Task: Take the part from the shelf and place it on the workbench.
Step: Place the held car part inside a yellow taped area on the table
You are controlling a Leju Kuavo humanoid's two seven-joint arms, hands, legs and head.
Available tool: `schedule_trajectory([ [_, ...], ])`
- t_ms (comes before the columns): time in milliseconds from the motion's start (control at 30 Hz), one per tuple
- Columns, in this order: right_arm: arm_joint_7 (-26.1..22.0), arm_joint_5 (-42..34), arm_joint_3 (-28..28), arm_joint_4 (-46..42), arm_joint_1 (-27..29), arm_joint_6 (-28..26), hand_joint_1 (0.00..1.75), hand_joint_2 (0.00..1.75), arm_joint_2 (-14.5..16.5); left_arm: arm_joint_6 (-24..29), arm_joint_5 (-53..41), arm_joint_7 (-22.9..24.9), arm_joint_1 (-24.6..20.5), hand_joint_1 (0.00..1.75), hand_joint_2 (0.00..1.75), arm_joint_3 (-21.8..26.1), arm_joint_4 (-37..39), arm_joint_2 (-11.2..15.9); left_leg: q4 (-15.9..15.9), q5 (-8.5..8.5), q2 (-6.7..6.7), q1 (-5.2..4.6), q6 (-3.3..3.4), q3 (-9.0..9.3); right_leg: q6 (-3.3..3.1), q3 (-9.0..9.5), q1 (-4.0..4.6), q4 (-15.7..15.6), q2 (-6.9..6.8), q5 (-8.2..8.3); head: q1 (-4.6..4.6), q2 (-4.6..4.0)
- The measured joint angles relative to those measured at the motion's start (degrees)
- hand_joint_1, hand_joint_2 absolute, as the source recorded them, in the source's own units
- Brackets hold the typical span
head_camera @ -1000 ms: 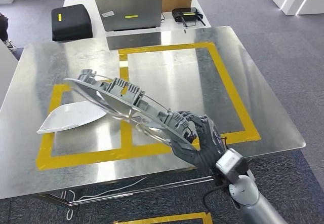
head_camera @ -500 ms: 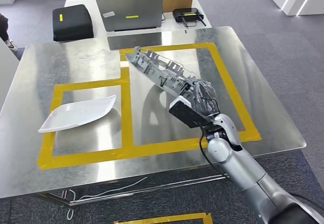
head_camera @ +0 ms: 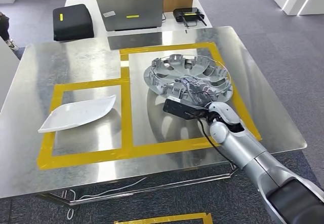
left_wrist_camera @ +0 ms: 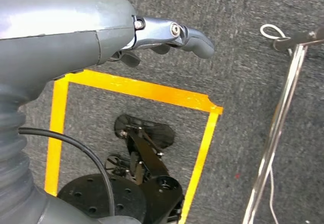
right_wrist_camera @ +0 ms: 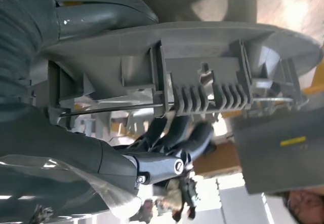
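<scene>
Right hand (head_camera: 195,88) with fingers (right_wrist_camera: 179,133) curled round the rim of the grey wheel-cover part (head_camera: 187,74), part held roughly level over the table's (head_camera: 76,62) right yellow-taped square (contact unclear), left hand (left_wrist_camera: 168,34) empty, fingers loosely extended above the carpet.

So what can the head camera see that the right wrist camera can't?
Just the head view: the whole round wheel cover over the yellow tape on the shiny metal table, plus a white plate to its left. Just the right wrist view: a close look at the cover's ribbed grey back, with dark fingers curled around its rim. Both show the right robot hand holding that cover, and the laptop behind.
</scene>
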Motion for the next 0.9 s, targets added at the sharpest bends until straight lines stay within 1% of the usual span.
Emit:
schedule_trajectory([
  [133, -2.1, -4.2, 1.1, -1.6, 0.9, 2.5, 0.0, 1.75, -1.2, -1.0, -2.6, -1.6, -1.7, 0.0, 0.0, 3.5, 2.0, 0.0, 0.0, -0.01, 0.0, 0.0, -0.01, -0.01, 0.01, -0.01, -0.01, 0.0, 0.01, -0.01, 0.01, 0.0],
  [267, -1.9, -5.5, 2.5, -4.5, 1.9, 5.7, 0.0, 1.75, -2.8, -1.4, -4.6, -2.4, -3.1, 0.0, 0.0, 6.4, 3.6, -0.1, 0.0, -0.03, 0.01, -0.01, -0.01, -0.01, 0.0, -0.03, -0.01, 0.0, 0.02, -0.04, 0.0, 0.0],
  [367, -2.0, -9.0, 4.0, -6.6, 2.1, 11.6, 0.0, 1.75, -5.2, -2.1, -7.8, -3.6, -4.1, 0.0, 0.0, 8.6, 4.9, 0.0, 0.0, -0.03, 0.0, -0.02, -0.01, -0.02, -0.01, -0.05, -0.02, 0.0, 0.01, -0.04, -0.01, 0.0],
  [467, -3.3, -14.4, 7.2, -8.3, 0.8, 18.8, 0.0, 1.75, -9.7, -2.9, -13.9, -6.7, -6.1, 0.0, 0.0, 12.1, 7.4, 0.5, 0.0, -0.02, -0.07, -0.06, 0.0, -0.04, 0.0, -0.02, -0.06, 0.0, -0.1, -0.04, 0.0, 0.0],
  [600, -4.6, -22.0, 11.8, -11.6, -1.8, 24.7, 0.0, 1.75, -16.6, -3.5, -20.4, -10.9, -8.8, 0.0, 0.0, 17.2, 11.5, 1.6, 0.0, 0.0, -0.09, -0.09, 0.02, -0.03, 0.03, 0.0, -0.08, 0.0, -0.1, -0.01, 0.0, 0.0],
  [733, -4.7, -26.6, 15.7, -15.2, -4.1, 26.6, 0.0, 1.75, -22.7, -3.9, -23.9, -12.8, -10.6, 0.0, 0.0, 21.6, 14.4, 2.3, 0.0, 0.0, -0.08, -0.1, 0.02, -0.02, 0.03, 0.0, -0.08, 0.0, -0.07, -0.01, 0.01, 0.0],
  [800, -4.7, -27.3, 16.9, -16.4, -4.6, 26.7, 0.0, 1.75, -24.6, -4.0, -24.4, -13.1, -11.1, 0.0, 0.0, 23.1, 15.2, 2.5, 0.0, 0.0, -0.08, -0.1, 0.02, -0.02, 0.03, 0.0, -0.08, 0.0, -0.08, -0.01, 0.0, 0.0],
  [900, -4.7, -27.7, 18.2, -17.7, -5.2, 26.7, 0.0, 1.75, -26.6, -4.1, -24.7, -13.3, -11.7, 0.0, 0.0, 24.4, 16.1, 2.6, 0.0, -0.01, -0.08, -0.09, 0.02, -0.02, 0.03, -0.02, -0.07, 0.0, -0.07, -0.01, 0.0, 0.0],
])
